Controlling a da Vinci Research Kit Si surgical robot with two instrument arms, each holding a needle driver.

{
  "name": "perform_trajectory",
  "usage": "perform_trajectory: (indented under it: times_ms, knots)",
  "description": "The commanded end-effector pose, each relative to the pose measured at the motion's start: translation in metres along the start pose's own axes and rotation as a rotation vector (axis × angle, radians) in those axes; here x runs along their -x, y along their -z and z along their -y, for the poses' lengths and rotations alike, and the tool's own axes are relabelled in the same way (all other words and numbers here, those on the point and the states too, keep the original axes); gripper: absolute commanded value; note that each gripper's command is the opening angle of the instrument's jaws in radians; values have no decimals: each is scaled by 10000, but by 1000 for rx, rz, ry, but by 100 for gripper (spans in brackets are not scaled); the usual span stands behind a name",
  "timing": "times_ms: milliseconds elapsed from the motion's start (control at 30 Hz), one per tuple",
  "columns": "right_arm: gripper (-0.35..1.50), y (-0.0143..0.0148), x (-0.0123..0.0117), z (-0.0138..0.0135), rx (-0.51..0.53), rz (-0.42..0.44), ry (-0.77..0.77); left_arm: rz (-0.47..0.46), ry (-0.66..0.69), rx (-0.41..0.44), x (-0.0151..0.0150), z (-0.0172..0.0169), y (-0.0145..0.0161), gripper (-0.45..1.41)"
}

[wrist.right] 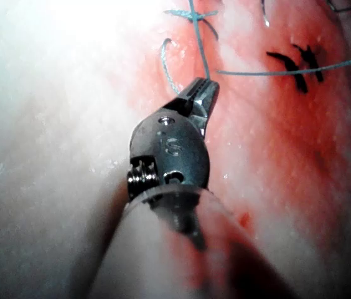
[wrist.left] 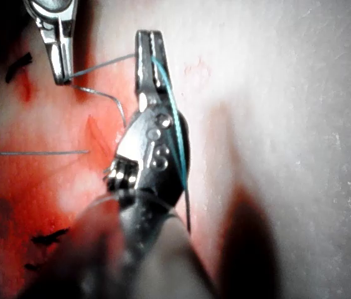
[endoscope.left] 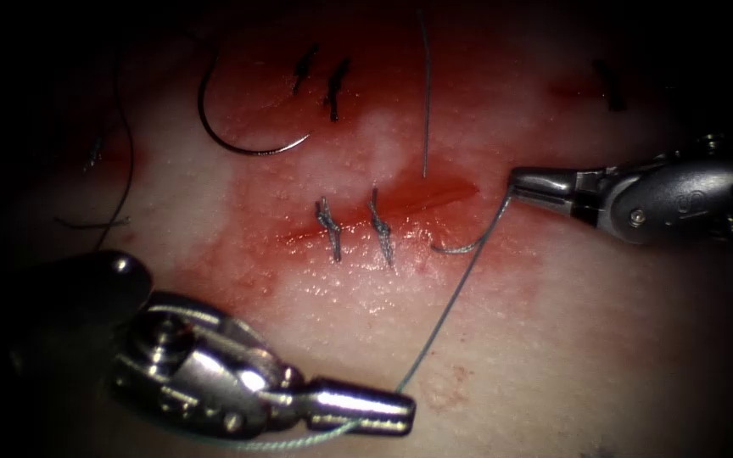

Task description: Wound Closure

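Note:
The cut (endoscope.left: pixel 434 197) runs across the tissue (endoscope.left: pixel 553 339), with two stitches (endoscope.left: pixel 330 227) (endoscope.left: pixel 381 227) over its left part. My right tool (endoscope.left: pixel 517 182) is shut on the thread. The thread comes out of the tissue at the near edge of the cut, just right of the second stitch. Thread (endoscope.left: pixel 447 314) runs from my right tool down to my left tool (endoscope.left: pixel 405 410), which is shut on it. The left wrist view has both tools and the thread. The right tool (wrist.right: pixel 205 87) lies over the tissue.
A curved needle (endoscope.left: pixel 239 146) lies loose on the tissue at the upper left. A loose strand of thread (endoscope.left: pixel 425 93) hangs down to the cut. Dark thread (endoscope.left: pixel 127 170) trails at the far left. Short dark marks (endoscope.left: pixel 332 85) sit above the cut. Red fluid stains the tissue around it.

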Motion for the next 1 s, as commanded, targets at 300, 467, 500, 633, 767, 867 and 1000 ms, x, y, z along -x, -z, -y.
perform_trajectory:
  times_ms: [300,467,500,633,767,867,1000]
  knots:
    - [119,13,-30,20,-60,-40,-244,134,4,-191,21,26,36,-45]
    - [146,26,-48,23,-65,-44,-306,201,12,-228,28,26,50,-45]
    - [148,28,-51,23,-63,-45,-308,214,14,-231,28,25,53,-45]
    - [148,41,-65,15,-73,-45,-324,251,19,-237,23,18,64,-45]
    - [148,53,-72,-9,-45,-4,-338,280,19,-253,20,15,74,-45]
    - [148,56,-72,-32,-29,-2,-337,309,18,-265,20,13,79,-45]
    - [140,52,-70,-45,-29,0,-348,312,19,-265,21,13,81,-45]
